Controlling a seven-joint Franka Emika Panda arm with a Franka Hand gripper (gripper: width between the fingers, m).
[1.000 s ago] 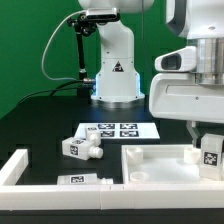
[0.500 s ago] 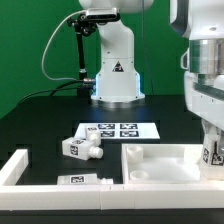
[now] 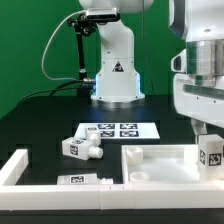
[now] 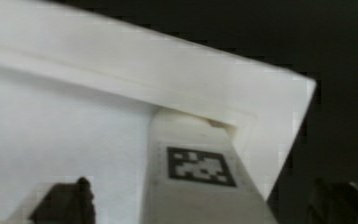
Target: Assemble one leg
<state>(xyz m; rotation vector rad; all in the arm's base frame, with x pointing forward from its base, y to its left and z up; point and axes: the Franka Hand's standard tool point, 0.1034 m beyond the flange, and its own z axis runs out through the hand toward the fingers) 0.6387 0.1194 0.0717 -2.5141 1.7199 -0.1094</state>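
Note:
The leg (image 3: 210, 156), a stubby white post with a square marker tag, stands upright at the corner of the large white panel (image 3: 160, 166) on the exterior view's right. My gripper (image 3: 207, 138) sits over its top, jaws straddling it. In the wrist view the leg (image 4: 208, 170) rises from the panel's corner (image 4: 87, 110). My gripper (image 4: 202, 200) has its dark fingertips (image 4: 60, 200) on either side, with a gap between each and the post. The jaws look open.
Three more white legs with tags lie on the black table, two at mid-left (image 3: 80, 147) and one by the front (image 3: 85, 180). The marker board (image 3: 115, 130) lies behind them. A white border bar (image 3: 14, 166) runs along the exterior view's left.
My gripper turned about the upright leg. The leg and its tag have turned but stay at the panel's corner.

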